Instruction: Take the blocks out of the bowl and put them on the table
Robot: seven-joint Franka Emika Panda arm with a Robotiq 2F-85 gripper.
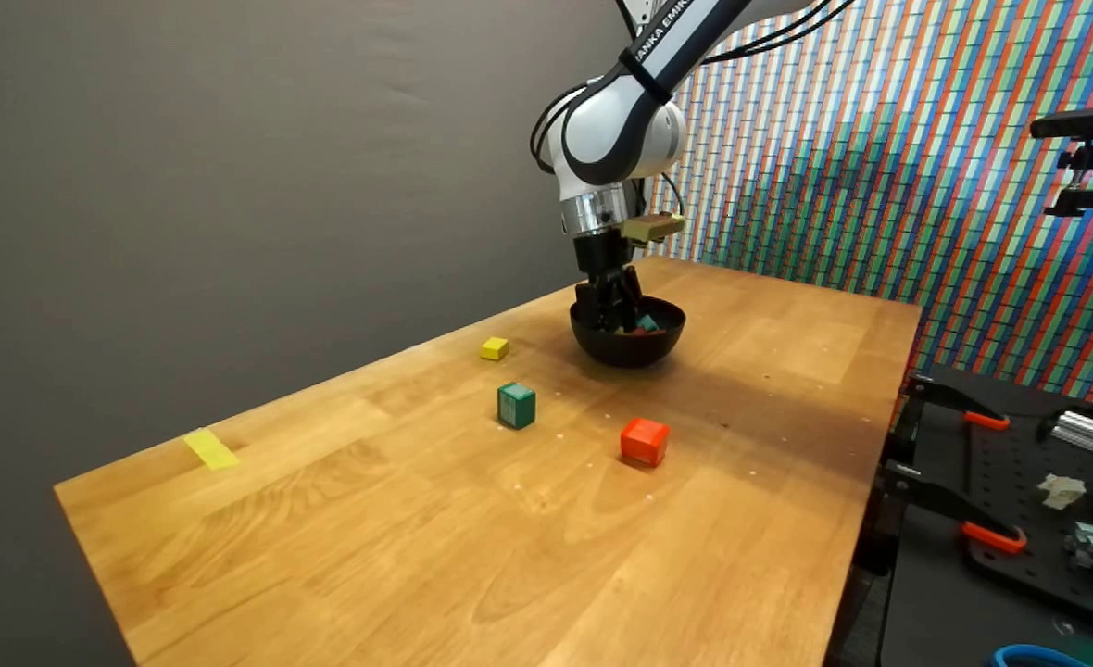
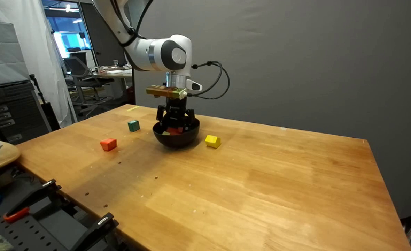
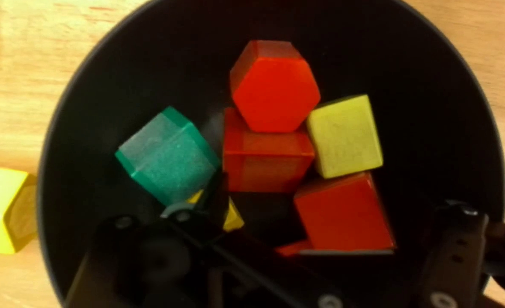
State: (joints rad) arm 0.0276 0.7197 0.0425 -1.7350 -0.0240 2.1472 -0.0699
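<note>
Blocks (image 3: 269, 173) lay bunched in the black bowl (image 3: 47, 149): in the wrist view we counted a green block (image 3: 167, 156), a pale yellow block (image 3: 346, 139) and three red ones (image 3: 277, 94), with a scrap of yellow (image 3: 234, 218) and a scrap of red (image 3: 293, 248), partly hidden by the gripper (image 2: 176, 124). It hung inside the rim, its fingers (image 3: 455, 252) spread wide and nothing gripped that we could see; the lowest red block (image 3: 346, 218) in that view seemed to sit in the gap. We took this for the picking step, just short of a grasp. The next move, we judged, called for settling on a single block, closing without catching its neighbours, then lifting straight up, clear of the bowl's wall, before setting it down. Outside, in both exterior views, a loose yellow block (image 1: 494, 349) stood near the bowl, with a loose green block (image 1: 516, 406) and a loose orange-red block (image 1: 645, 442) farther off, all on the wooden table (image 1: 398, 556), so we reckoned the job partly done, with more blocks left in the bowl than out.
</note>
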